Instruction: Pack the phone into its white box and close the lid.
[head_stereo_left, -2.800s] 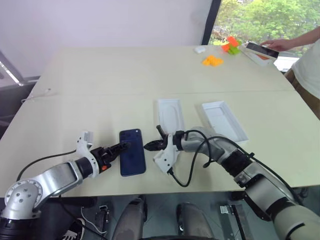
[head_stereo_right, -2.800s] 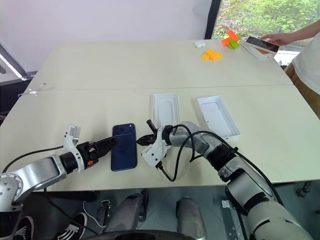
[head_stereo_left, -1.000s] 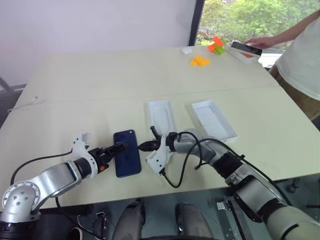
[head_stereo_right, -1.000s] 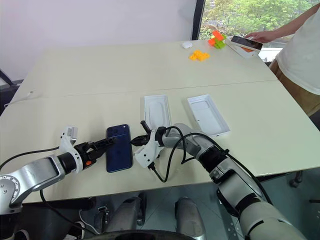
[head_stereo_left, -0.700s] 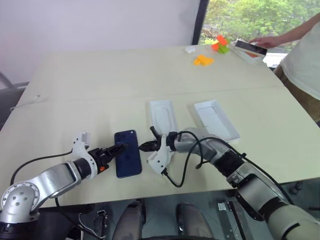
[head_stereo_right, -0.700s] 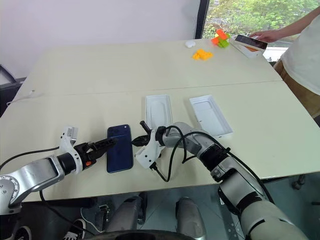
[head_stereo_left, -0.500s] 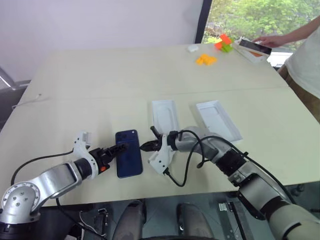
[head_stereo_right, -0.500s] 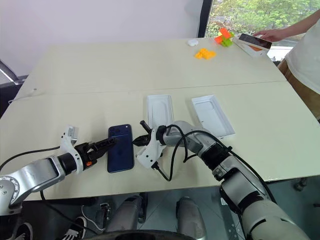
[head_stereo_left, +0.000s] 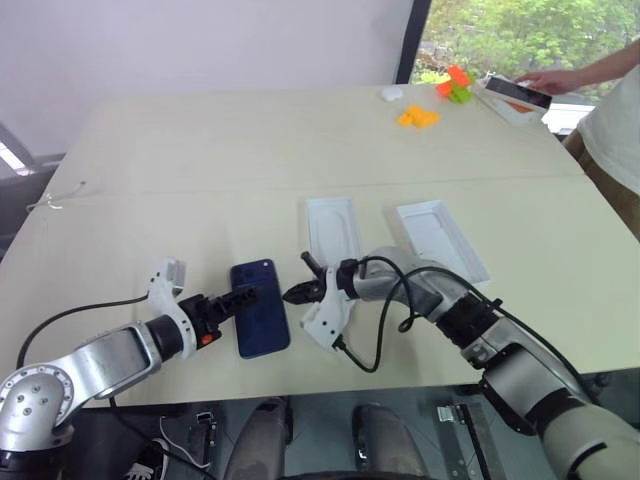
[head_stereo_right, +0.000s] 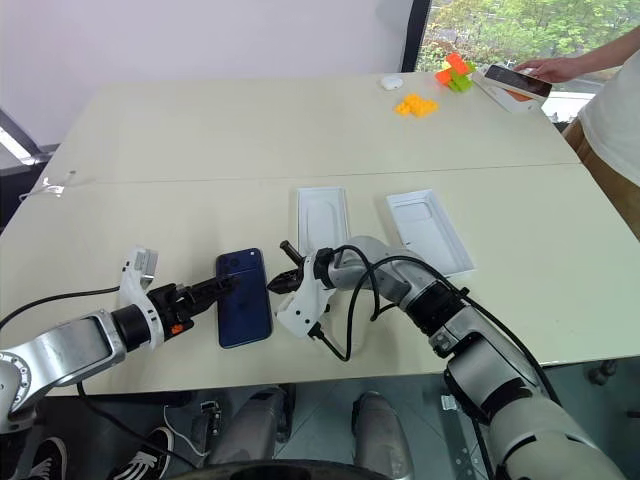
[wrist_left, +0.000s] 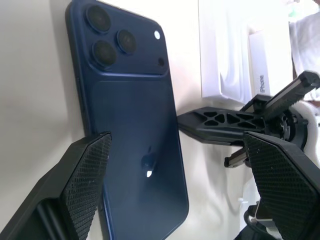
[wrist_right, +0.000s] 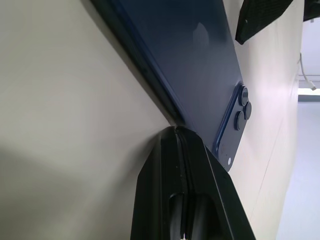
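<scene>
Right wrist view shows the right gripper (wrist_right: 180, 131) pinched shut, its tip at the edge of the phone (wrist_right: 192, 65). The left gripper (wrist_left: 177, 165) gapes wide over the phone, which lies flat at the table's (head_stereo_left: 200, 150) lower middle. A hard push could slide it off the near edge.

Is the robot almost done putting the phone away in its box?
Not yet. The slim dark navy-blue phone lies flat on the table, outside the two open white trays, so nothing is packed. Right now the open left gripper straddles one long edge, and the shut right gripper touches the other. Left to do: lift the phone, box it, close the lid.
</scene>
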